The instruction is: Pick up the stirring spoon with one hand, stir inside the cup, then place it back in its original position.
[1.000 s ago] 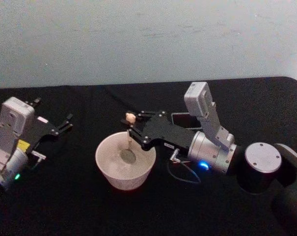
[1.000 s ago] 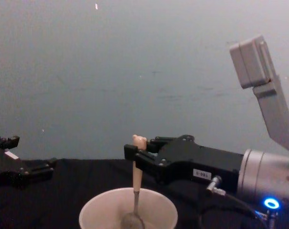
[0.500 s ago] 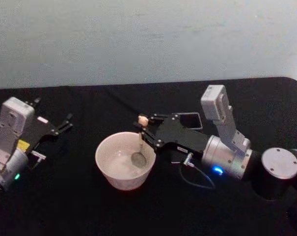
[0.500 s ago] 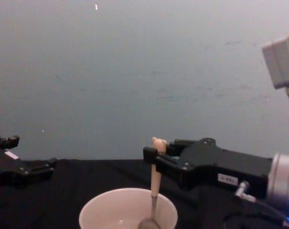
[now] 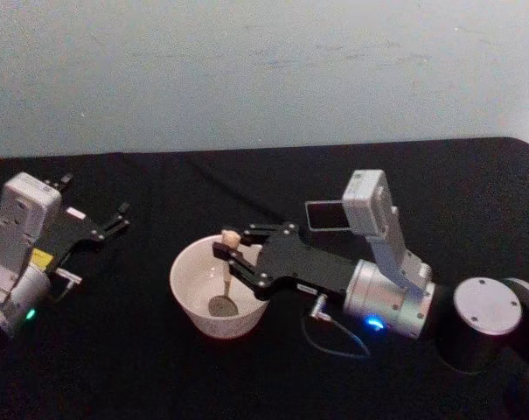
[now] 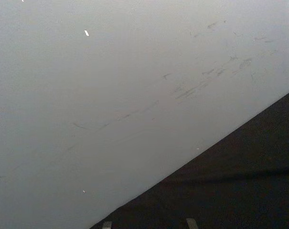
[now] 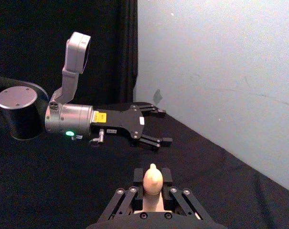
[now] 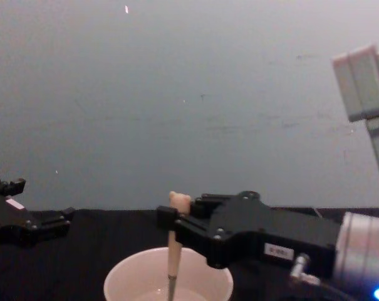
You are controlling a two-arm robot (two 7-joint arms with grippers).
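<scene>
While the right gripper (image 5: 231,243) hangs just over the far right side of the cup (image 5: 180,282), its two black fingers are squeezed tight on the stirring spoon (image 5: 224,278). They hold it high up on the beige handle. The tiny bear head (image 5: 231,235) pokes out just above the fingers and sits higher than the cup's rim. The spoon stands almost straight up and down inside the cup. Its shiny round end (image 5: 221,305) is down near the bottom of the cup, close to the middle.

From the chest view, the spoon (image 8: 172,266) goes down past the rim of the cup (image 8: 121,278), and the right gripper (image 8: 171,219) grips it just above the cup. In the right wrist view, the bear head (image 7: 152,179) sits snug between the two fingers (image 7: 139,177).

The cup is wide, round and cream-white, and it sits on the black table (image 5: 133,367). The right arm (image 5: 382,297) comes in from the right of the cup. A dark square holder (image 5: 325,214) lies behind the cup, off to its right.

The left gripper (image 5: 96,196) rests well away to the left of the cup. Its fingers are spread apart and hold nothing. The chest view shows it (image 8: 41,202) low down, far to the left of the cup
</scene>
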